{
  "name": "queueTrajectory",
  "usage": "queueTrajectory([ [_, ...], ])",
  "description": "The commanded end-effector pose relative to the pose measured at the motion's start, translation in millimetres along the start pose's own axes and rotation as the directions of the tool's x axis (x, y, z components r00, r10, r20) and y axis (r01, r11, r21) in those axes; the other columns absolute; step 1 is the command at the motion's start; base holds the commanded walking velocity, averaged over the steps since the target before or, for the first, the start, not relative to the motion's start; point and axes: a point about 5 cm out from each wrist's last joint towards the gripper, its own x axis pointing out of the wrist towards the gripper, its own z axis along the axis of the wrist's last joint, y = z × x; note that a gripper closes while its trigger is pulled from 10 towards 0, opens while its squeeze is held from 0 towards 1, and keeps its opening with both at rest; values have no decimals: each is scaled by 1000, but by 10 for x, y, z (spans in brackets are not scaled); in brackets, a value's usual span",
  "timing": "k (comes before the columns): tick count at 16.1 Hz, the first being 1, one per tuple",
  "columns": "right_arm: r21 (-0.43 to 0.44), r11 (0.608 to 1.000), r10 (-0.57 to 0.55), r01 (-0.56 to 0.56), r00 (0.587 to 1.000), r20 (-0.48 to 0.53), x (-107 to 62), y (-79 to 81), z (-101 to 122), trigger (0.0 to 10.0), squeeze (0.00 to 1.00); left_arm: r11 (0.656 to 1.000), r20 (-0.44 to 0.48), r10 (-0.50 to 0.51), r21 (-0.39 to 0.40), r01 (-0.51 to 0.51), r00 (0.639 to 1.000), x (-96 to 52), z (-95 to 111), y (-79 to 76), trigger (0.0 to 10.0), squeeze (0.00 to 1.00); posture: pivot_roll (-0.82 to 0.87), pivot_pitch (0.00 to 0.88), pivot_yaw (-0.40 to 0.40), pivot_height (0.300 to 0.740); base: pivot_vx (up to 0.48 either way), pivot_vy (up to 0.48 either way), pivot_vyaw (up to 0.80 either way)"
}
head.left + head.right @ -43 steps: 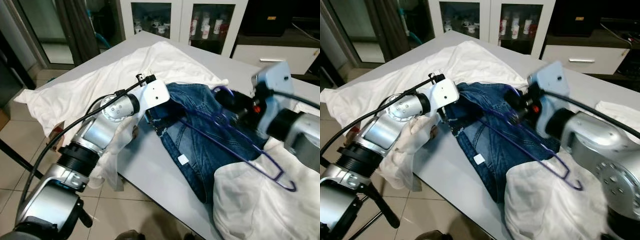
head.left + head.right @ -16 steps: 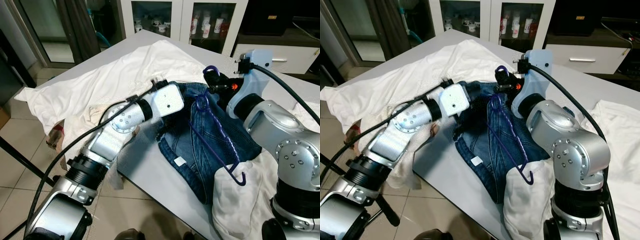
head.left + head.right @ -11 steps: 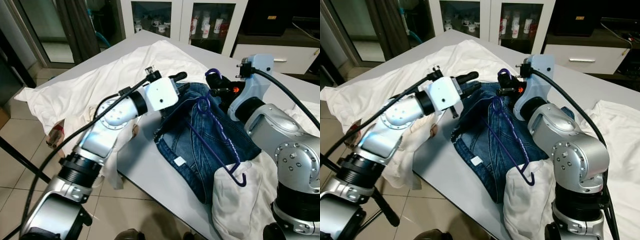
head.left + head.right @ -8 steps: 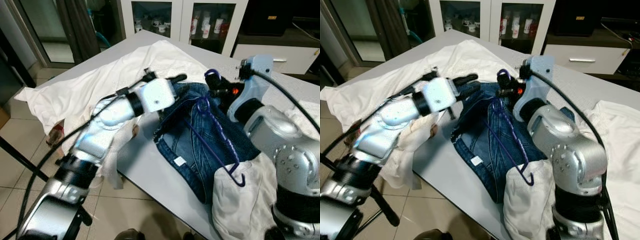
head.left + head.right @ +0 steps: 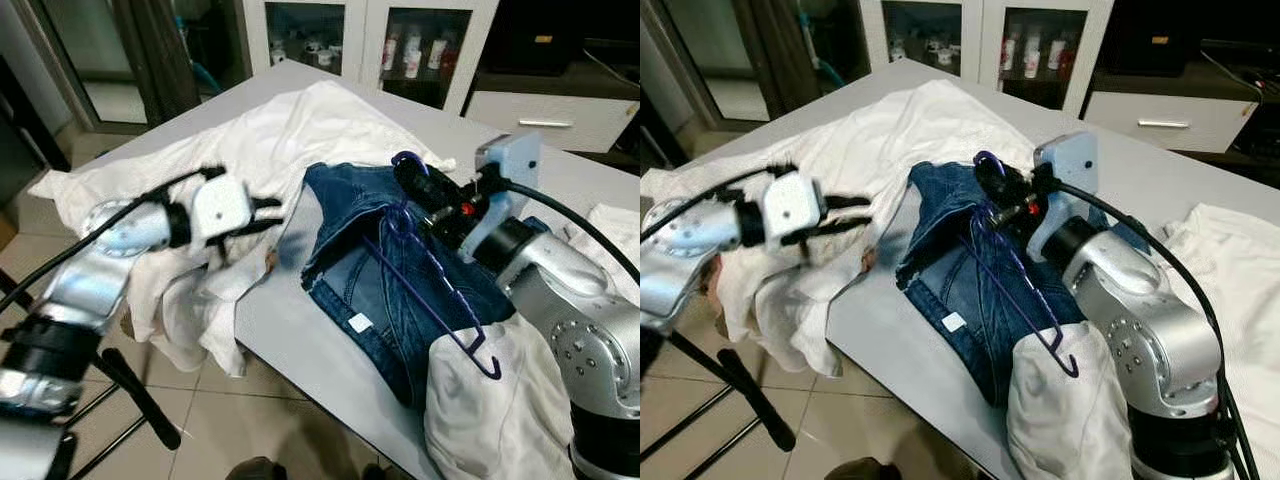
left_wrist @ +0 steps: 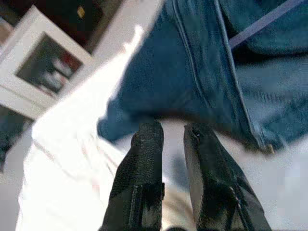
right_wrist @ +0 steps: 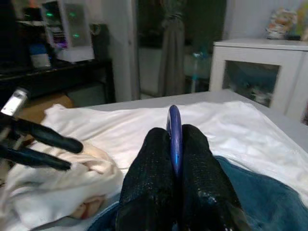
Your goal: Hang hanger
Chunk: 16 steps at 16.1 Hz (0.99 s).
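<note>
Meanwhile right gripper [image 7: 174, 144] fingers clamp the purple hanger [image 5: 430, 275] over jeans [image 5: 400, 290]; left gripper [image 5: 268, 212] fingers apart.

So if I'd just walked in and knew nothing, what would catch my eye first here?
Probably the purple hanger, pinched at its hook by the right end effector and threaded into the blue jeans in the middle of the grey table. Next, the left end effector, fingers slightly apart, hovering over the crumpled white cloth spilling off the table's left edge.
</note>
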Motion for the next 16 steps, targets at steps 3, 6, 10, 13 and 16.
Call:
queueTrajectory([
  [3, -96, 983, 167, -158, 981, 101, -120, 110, 208, 10000, 0, 997, -20, -12, 74, 13, 1000, 9, -3, -27, 10000, 0, -18, 31, -4, 740, 0, 0, 0],
  [6, -136, 960, 258, -245, 962, 85, -166, 158, 220, 10000, 0, 995, 30, -9, 100, 5, 1000, 94, 87, -51, 10000, 0, -12, 25, -8, 740, 0, 0, 0],
  [10, -167, 921, 367, -351, 927, 78, -194, 284, 228, 10000, 0, 993, 123, -22, 120, 8, 992, 233, 189, -134, 10000, 0, -11, 22, -10, 740, 0, 0, 0],
  [13, -180, 898, 419, -401, 905, 77, -201, 349, 265, 10000, 0, 986, 92, -102, 142, 89, 990, 290, 138, -237, 10000, 0, -13, 20, -9, 740, 0, 0, 0],
  [16, -184, 872, 470, -454, 881, 49, -250, 403, 245, 10000, 0, 979, 92, -148, 152, 133, 985, 302, 125, -279, 10000, 0, -13, 20, -9, 740, 0, 0, 0],
])
